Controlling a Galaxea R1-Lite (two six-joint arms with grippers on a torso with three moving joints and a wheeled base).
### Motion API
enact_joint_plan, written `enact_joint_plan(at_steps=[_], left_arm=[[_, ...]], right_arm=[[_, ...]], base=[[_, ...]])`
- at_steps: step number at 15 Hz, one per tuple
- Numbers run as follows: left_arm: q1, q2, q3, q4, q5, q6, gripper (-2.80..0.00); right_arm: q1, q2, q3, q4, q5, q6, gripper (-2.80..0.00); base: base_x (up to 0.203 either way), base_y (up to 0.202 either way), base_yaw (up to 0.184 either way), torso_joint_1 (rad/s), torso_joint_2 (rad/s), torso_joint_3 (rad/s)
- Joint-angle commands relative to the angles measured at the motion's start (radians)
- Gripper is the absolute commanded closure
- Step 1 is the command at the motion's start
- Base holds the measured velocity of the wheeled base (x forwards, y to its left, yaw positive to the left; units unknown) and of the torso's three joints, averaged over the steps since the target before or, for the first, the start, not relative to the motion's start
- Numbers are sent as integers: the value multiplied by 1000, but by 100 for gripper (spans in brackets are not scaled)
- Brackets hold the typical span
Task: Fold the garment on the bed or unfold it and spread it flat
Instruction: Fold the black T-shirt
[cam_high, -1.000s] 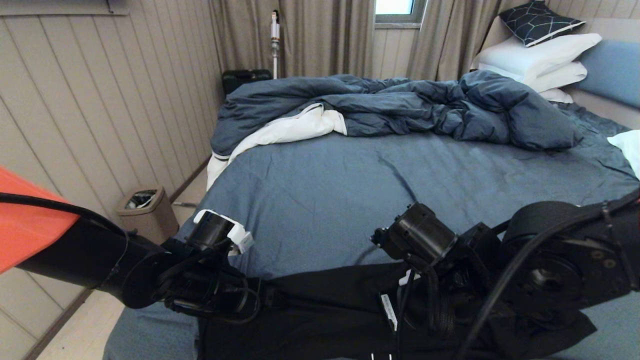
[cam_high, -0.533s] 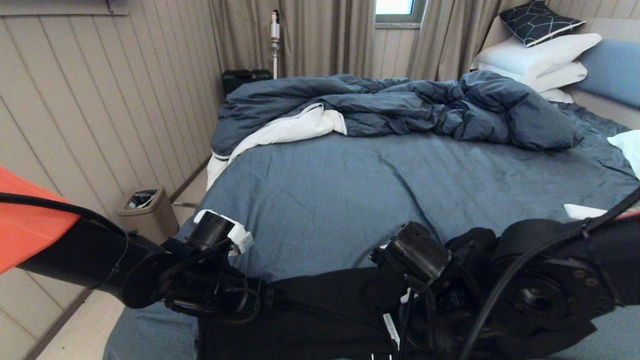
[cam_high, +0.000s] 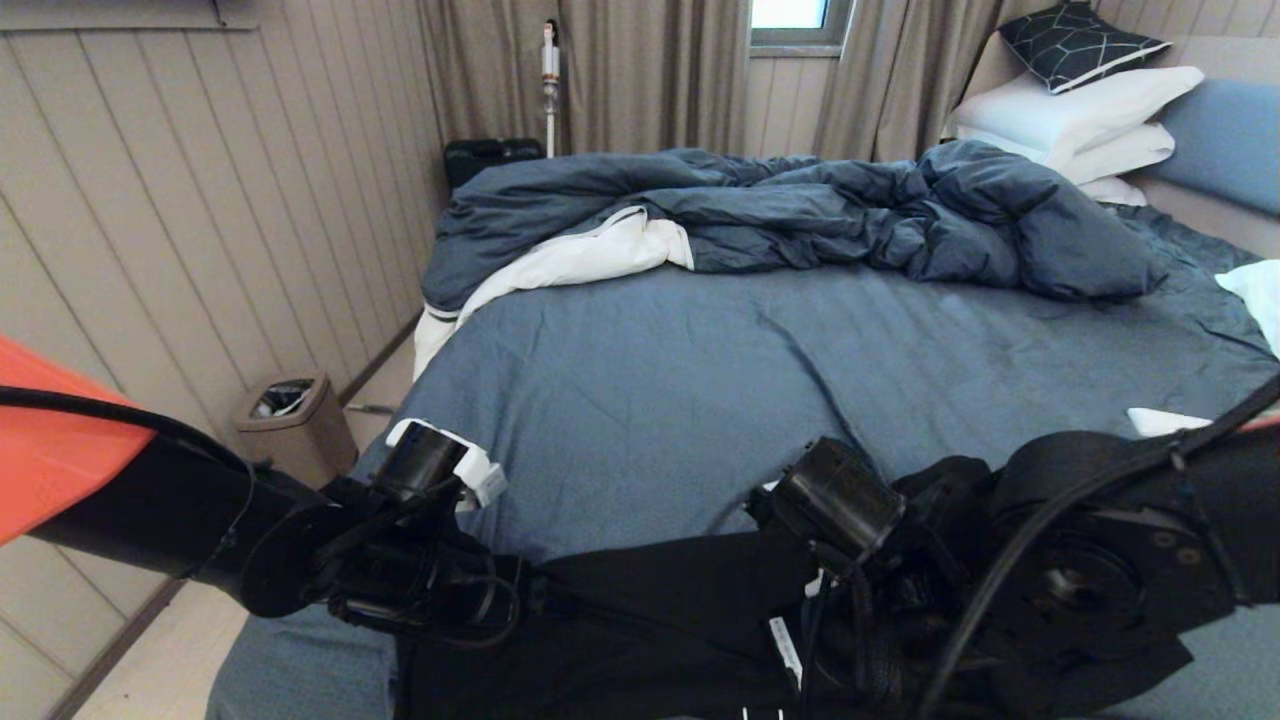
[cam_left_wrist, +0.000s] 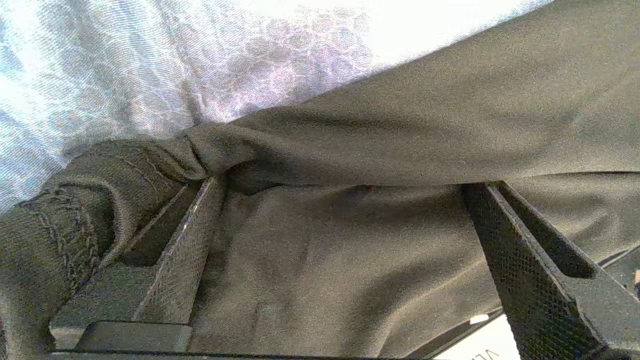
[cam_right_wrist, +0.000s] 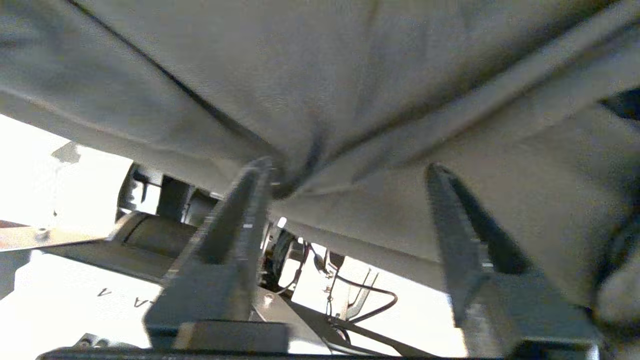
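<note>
1. Black cloth, the T-shirt, lies at the near edge of the bed, stretched in a band between the two arms, with a small white label showing on the right arm.
2. The left gripper sits at the shirt's left end, low over the bed's near left corner. Its fingers stand wide apart, and the cloth lies slack across the gap, bunched into a hemmed fold against one finger. Nothing is pinched.
3. The right gripper sits at the shirt's middle, near the bed's front edge. Its fingers are parted. Creases in the cloth run to the tip of one finger, which touches the shirt; the other finger stands clear of those creases. The fingers clamp nothing.
4. In the head view both grippers are hidden by the wrists and the cloth, and only the arms' dark housings show.
5. The slate-blue sheet beyond the shirt is bare up to the duvet, which lies rumpled across the far half of the bed, with its white lining turned out on the left.
6. White pillows are stacked at the far right, with a dark patterned cushion on top.
7. A bin stands on the floor by the panelled wall, left of the bed.
</note>
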Motion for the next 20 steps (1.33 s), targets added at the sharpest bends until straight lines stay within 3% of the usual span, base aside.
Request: enact_joint_plan(at_steps=[1,4,7,8,9,12,15,18,20], left_arm=[[0,-18,1,-1,-1,-3,-280],[0,-118,17,0,1,-4,-280],[45,-207,28,-1,21,0,-280],[82,-208,24,0,22,6,0],[133,-207,17,2,23,14,0],[222,-211,-18,13,23,49,0],[248,-180,-32,14,23,52,0],[248,-150,-52,46,22,50,0],[248,-140,-56,53,20,48,0]], right_arm=[[-2,-55,-8,3,-2,0,-280],[-48,-158,-27,45,-10,-12,-280],[-194,-207,-29,78,-11,-60,-280],[-249,-215,-25,79,-11,-79,-280],[-319,-229,-14,80,-11,-104,0],[-507,-258,17,82,11,-208,0],[-693,-282,63,82,86,-319,0],[-821,-311,78,91,108,-378,0],[-858,-285,62,84,150,-393,0]], base=[[0,0,0,0,0,0],[0,0,0,0,0,0],[0,0,0,0,0,0],[0,0,0,0,0,0],[0,0,0,0,0,0],[0,0,0,0,0,0],[0,0,0,0,0,0],[0,0,0,0,0,0],[0,0,0,0,0,0]])
